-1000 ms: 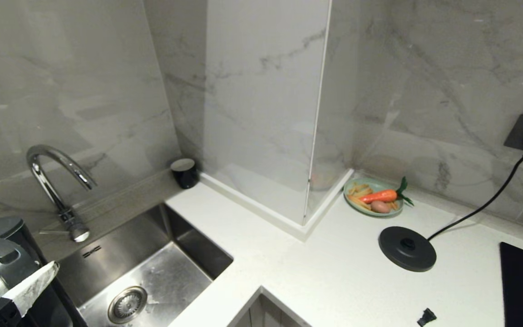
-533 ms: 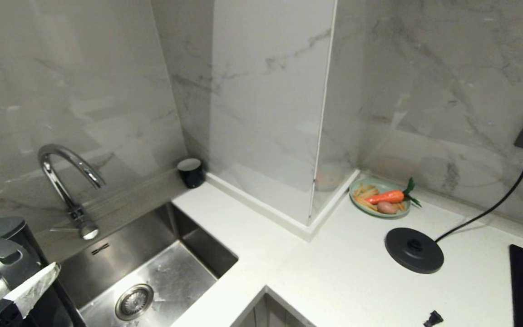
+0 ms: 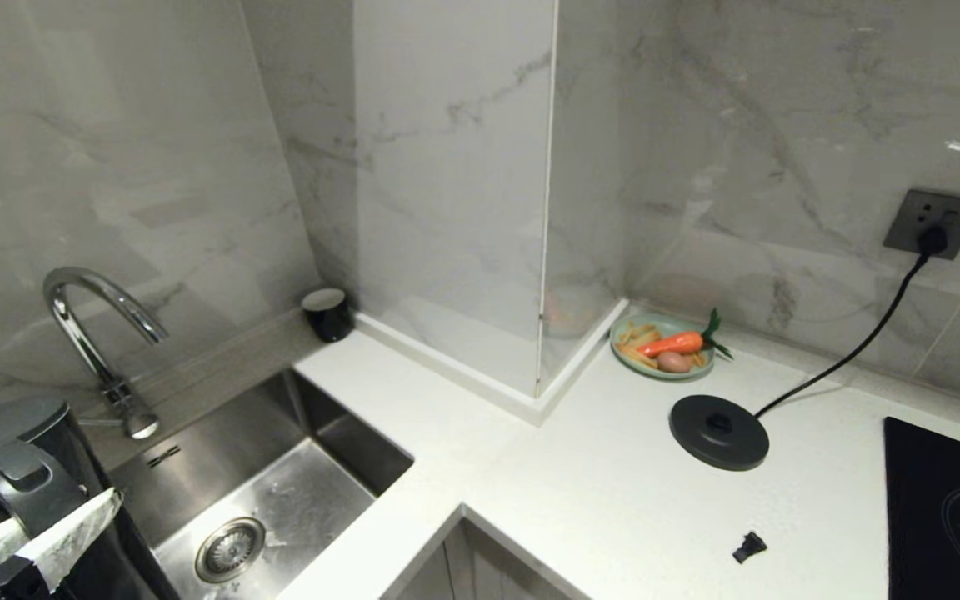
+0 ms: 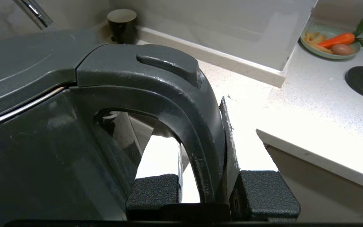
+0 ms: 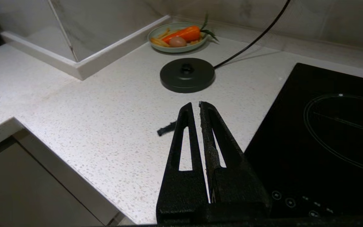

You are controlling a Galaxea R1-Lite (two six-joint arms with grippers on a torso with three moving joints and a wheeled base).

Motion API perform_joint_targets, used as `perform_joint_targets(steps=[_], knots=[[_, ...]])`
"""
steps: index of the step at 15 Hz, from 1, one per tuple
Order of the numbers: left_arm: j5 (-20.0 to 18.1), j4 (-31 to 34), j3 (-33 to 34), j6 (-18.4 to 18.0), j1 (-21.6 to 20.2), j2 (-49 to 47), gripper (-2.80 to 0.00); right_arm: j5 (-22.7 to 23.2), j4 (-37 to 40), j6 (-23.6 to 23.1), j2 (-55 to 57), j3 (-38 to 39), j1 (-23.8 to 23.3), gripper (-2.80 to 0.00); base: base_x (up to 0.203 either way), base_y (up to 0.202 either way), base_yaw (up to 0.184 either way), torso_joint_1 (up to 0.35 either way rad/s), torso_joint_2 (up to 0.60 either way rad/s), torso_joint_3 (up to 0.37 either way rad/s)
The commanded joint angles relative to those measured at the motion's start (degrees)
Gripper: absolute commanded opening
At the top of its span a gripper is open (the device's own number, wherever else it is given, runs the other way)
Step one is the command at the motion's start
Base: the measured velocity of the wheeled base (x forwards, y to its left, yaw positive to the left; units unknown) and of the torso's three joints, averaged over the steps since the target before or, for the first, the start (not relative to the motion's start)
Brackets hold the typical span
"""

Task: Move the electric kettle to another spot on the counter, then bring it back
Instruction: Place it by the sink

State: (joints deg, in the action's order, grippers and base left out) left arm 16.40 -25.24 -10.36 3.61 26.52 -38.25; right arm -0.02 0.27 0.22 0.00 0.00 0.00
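Your electric kettle [image 3: 5, 467] sits at the lower left edge of the head view, cut off by the frame, so you see only its grey lid, thumb lever and upper handle. The left claw [image 4: 200, 189] is clamped on that handle: one finger [image 4: 156, 189] passes through the handle's opening and the other presses its outer side. Whether the kettle's bottom rests on anything is hidden from you in every view. In the head view it shows beside the sink [image 3: 280, 492], well apart from the black base disc [image 3: 718, 432].

The right claw [image 5: 199, 108] hangs above the desk [image 3: 613, 500] by the cooktop [image 3: 947, 508], its fingers closed with only a thin slit between them and nothing in it.

You can count one base disc with one cord running to one wall socket [image 3: 933, 223], one green plate [image 3: 655, 367] holding a carrot, an egg-like thing and pale strips, one black cup [image 3: 326, 313] near the faucet [image 3: 97, 350], and one small black object [image 3: 748, 547] on the desk, too small to identify.
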Motion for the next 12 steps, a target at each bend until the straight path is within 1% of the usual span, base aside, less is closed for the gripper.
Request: perform_joint_targets(steps=[1, 2, 5, 6, 8, 12], knots=[[0.1, -0.1, 0.0, 0.0, -0.1, 0.4, -2.8, 0.1, 0.0, 0.0, 0.0, 0.0, 0.0, -2.8, 0.0, 0.0, 0.0, 0.0, 0.0, 0.0], [0.0, -0.1, 0.0, 0.0, -0.1, 0.4, -2.8, 0.0, 0.0, 0.0, 0.0, 0.0, 0.0, -2.8, -0.075, 0.0, 0.014, 0.002, 0.01, -0.008], [-2.3, -0.1, 0.1, 0.0, -0.1, 0.7, -2.8, 0.0, 0.0, 0.0, 0.0, 0.0, 0.0, -2.8, -0.142, 0.0, 0.006, 0.001, 0.0, 0.002], [-2.4, -0.1, 0.3, 0.0, -0.1, 0.6, -2.8, 0.0, 0.0, 0.0, 0.0, 0.0, 0.0, -2.8, -0.063, 0.0, 0.005, 0.003, 0.0, 0.007], [-2.7, -0.1, 0.3, 0.0, 0.0, 0.6, -2.8, 0.0, 0.0, 0.0, 0.0, 0.0, 0.0, -2.8, 0.0, 0.0, 0.0, 0.0, 0.0, 0.0], [-4.4, -0.1, 0.6, 0.0, 0.2, 1.3, -2.8, 0.1, 0.0, 0.0, 0.0, 0.0, 0.0, -2.8, 0.0, 0.0, 0.0, 0.0, 0.0, 0.0]])
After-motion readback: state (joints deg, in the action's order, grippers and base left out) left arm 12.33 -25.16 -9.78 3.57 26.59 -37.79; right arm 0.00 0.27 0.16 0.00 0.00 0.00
